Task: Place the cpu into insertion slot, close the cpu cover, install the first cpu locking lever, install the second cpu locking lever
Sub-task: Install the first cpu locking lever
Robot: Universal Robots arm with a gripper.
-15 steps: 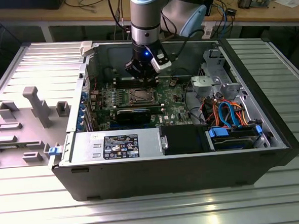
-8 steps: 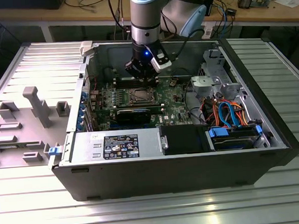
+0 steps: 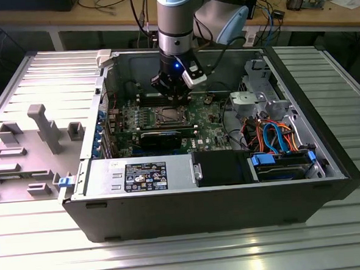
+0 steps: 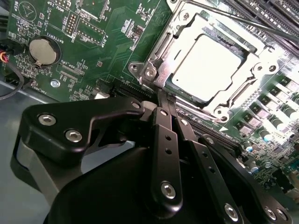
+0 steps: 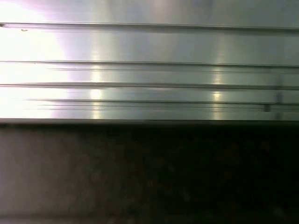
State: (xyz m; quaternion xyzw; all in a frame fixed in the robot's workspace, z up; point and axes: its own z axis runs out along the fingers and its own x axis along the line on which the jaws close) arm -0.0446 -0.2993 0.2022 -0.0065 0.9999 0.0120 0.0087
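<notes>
In the second wrist view the cpu (image 4: 205,65) lies flat in the insertion slot (image 4: 219,114), its bright metal top showing through the opening of the cpu cover (image 4: 163,49). The cover lies down over the chip. A thin dark locking lever (image 4: 243,21) runs along the socket's far side. My gripper (image 4: 161,95) has its black fingers (image 4: 166,135) pressed together, with the tips at a corner of the socket frame beside a screw. In the exterior view the gripper (image 3: 176,97) hangs inside the open computer case just behind the socket (image 3: 166,115).
The green motherboard (image 4: 93,37) carries a coin battery (image 4: 41,50) and memory slots (image 4: 275,23). A black card (image 3: 160,138), a power supply (image 3: 139,174), a drive cage with coloured cables (image 3: 272,135) and the case walls (image 3: 203,213) surround the socket. Grey fixtures (image 3: 42,128) stand outside.
</notes>
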